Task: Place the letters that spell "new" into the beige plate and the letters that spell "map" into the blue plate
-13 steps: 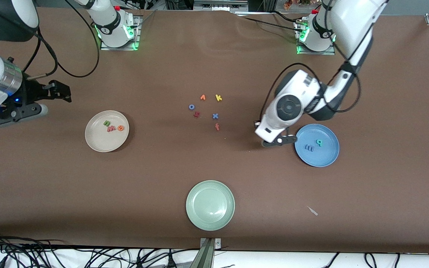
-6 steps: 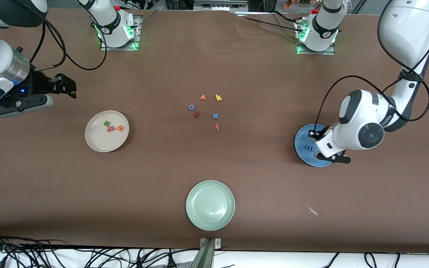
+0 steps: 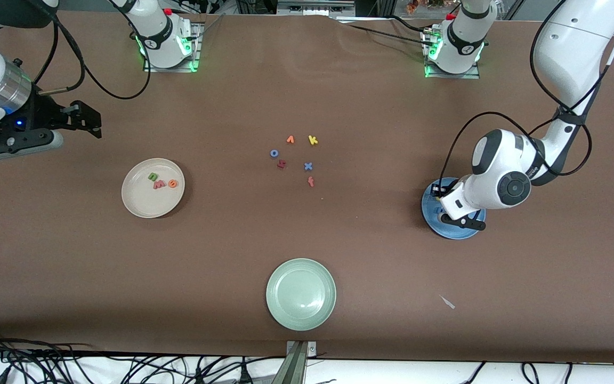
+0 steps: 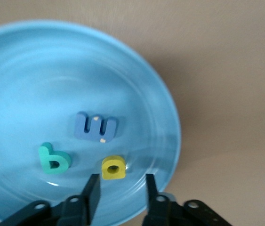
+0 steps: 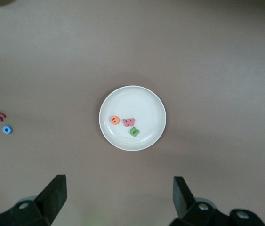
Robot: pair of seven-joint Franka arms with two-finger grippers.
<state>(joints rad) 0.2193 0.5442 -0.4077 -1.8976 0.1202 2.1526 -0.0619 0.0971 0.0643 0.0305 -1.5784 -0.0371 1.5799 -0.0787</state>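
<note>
A brown-covered table [image 3: 339,250] fills the scene, with two arm bases lit green along its upper edge and a tangle of black cables past the edge nearest the front camera. Three plates lie well apart on it: the beige plate [image 3: 152,188] toward the right arm's end, the blue plate [image 3: 428,210] toward the left arm's end, and a pale green plate [image 3: 300,294] nearest the front camera, between the two. The left gripper [image 4: 119,186] hangs low over the blue plate, its fingers apart and clamped on nothing, with the yellow a [image 4: 112,168] lying on the plate just ahead of the gap between them. Beside the a in the same plate lie the blue m [image 4: 95,127] and the teal p [image 4: 53,158], close together but not touching. The right gripper [image 5: 119,186] waits high over the table at the right arm's end, its fingers spread wide and holding nothing, the beige plate in its wrist view. In that plate sit the green n [image 3: 152,176], the salmon-red w [image 3: 158,184] and the orange e [image 3: 172,183], bunched in a short row. Near the table's middle lies a loose cluster of spare letters: an orange v [image 3: 290,140], a yellow k [image 3: 313,140], a blue o [image 3: 274,153], a blue x [image 3: 308,166] and a dark red f [image 3: 311,182].
</note>
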